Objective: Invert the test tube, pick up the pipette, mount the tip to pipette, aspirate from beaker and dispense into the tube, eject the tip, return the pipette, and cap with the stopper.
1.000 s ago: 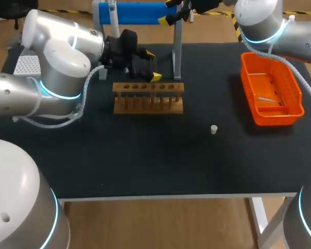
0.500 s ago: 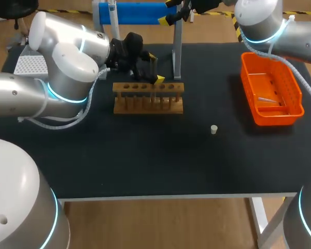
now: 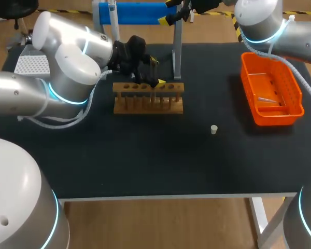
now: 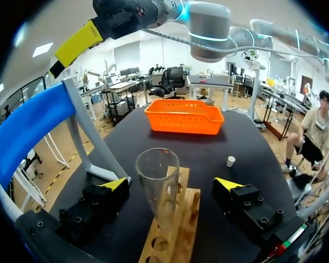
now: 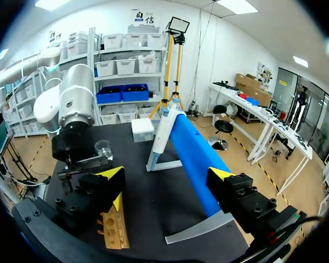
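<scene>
Flip looks done: test tube (image 4: 157, 181) stands mouth-up in the rack (image 4: 186, 215) between the wide-open, empty fingers of the left end effector (image 4: 171, 184) (right end effector (image 5: 165, 175) also gapes, holding nothing), so pipetting and capping with the stopper (image 3: 213, 129) are left.

A rack (image 3: 148, 97) stands left of centre on the bench (image 3: 145, 166), with the stand (image 3: 177, 52) just behind its right end. The basket (image 3: 272, 89) lies at the far right, and a stopper (image 3: 214, 129) sits between rack and basket, nearer the front. The left claw (image 4: 169, 185) hangs over the rack. A tube (image 4: 158, 181) rises from the rack between its spread fingers, touching neither. The right claw (image 5: 165, 175) hangs spread over the stand.
</scene>
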Available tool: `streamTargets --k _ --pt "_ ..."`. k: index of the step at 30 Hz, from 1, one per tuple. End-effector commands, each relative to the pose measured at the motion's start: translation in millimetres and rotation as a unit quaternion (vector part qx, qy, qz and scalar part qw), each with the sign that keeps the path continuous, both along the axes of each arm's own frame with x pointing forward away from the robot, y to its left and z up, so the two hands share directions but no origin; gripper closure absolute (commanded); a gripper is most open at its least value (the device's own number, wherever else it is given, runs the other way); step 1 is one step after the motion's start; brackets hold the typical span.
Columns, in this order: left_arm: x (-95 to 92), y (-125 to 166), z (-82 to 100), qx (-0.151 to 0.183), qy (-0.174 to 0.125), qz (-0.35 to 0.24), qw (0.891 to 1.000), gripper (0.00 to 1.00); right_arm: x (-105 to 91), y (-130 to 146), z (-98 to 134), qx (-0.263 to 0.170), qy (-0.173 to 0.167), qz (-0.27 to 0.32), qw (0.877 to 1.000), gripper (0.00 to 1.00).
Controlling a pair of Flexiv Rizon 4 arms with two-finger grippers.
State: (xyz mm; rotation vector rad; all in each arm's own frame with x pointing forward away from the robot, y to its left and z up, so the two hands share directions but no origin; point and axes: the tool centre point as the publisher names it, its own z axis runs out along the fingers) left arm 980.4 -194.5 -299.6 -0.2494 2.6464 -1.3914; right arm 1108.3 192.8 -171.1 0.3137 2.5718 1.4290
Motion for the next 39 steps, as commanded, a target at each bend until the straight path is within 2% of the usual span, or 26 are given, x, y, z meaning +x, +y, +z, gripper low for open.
streamTargets --k 1,39 --pt "5.7 -0.7 -0.5 0.004 0.004 -0.005 1.0 0.0 0.8 -0.5 1.4 -0.002 0.002 0.001 1.0 0.0" --pt "9.7 1.7 -2.4 0.011 0.004 -0.012 1.0 0.0 0.8 -0.5 1.4 -0.002 0.002 0.001 1.0 0.0"
